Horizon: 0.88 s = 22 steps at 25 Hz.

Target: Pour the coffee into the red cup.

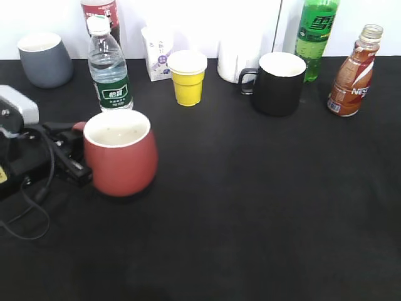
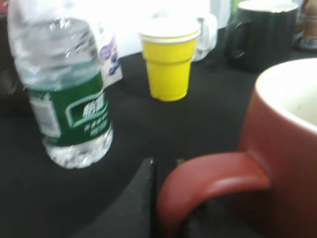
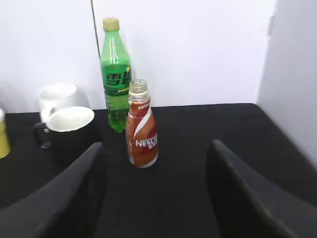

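Observation:
The red cup [image 1: 120, 162] is held above the left of the black table, cream-white inside, with its handle pointing left. My left gripper [image 1: 70, 150] is above the table and is shut on that handle [image 2: 208, 181]; one black finger shows beside it in the left wrist view. The coffee bottle [image 1: 353, 74], with brown liquid, an orange-brown label and no cap, stands upright at the far right. In the right wrist view it [image 3: 142, 130] stands ahead of my right gripper [image 3: 163, 148], whose fingers are wide open, empty and short of the bottle. The right arm is out of the exterior view.
A water bottle [image 1: 108, 66] stands just behind the red cup. A yellow paper cup [image 1: 187, 78], black mug [image 1: 279, 83], white mug [image 3: 58, 96], green soda bottle [image 1: 315, 34], small carton [image 1: 158, 53] and grey cup [image 1: 44, 59] line the back. A white wall lies behind.

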Available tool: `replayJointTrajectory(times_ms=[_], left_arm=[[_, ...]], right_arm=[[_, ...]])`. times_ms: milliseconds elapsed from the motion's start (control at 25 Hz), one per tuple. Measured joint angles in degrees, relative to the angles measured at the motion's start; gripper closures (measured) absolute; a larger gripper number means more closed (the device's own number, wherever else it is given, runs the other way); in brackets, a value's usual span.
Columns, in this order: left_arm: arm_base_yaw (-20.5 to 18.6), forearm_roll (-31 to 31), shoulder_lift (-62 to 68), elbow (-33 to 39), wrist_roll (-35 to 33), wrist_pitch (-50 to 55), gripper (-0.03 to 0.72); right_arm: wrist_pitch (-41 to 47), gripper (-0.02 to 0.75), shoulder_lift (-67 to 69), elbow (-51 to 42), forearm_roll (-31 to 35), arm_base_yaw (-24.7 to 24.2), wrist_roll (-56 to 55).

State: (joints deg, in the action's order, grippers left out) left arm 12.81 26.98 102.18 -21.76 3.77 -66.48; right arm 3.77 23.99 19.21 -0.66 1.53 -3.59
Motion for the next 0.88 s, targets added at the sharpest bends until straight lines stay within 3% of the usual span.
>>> replayJointTrajectory(times_ms=[160,320,400,480,520,880], left_arm=[[0.1,0.1,0.0,-0.9,0.0,0.0,0.625],[0.1,0.1,0.0,-1.6,0.0,0.0,0.625],[0.1,0.1,0.0,-1.6,0.0,0.0,0.625],[0.1,0.1,0.0,-1.6,0.0,0.0,0.625],[0.1,0.1,0.0,-1.6,0.0,0.0,0.625],[0.1,0.1,0.0,-1.6,0.0,0.0,0.625]], right_arm=[[-24.1,0.241,27.0,-0.6,-0.3,0.0,0.0],[-56.0,0.241,52.4,-0.6,-0.8,0.0,-0.3],[-66.2,0.216,64.4,-0.5,-2.8,0.0,-0.6],[-70.6,0.094,74.3,2.5,-3.9,0.0,-2.0],[-71.8,0.077,78.3,4.4,-3.9,0.0,-2.3],[-73.0,0.071,97.3,22.6,-5.3,0.0,-2.6]])
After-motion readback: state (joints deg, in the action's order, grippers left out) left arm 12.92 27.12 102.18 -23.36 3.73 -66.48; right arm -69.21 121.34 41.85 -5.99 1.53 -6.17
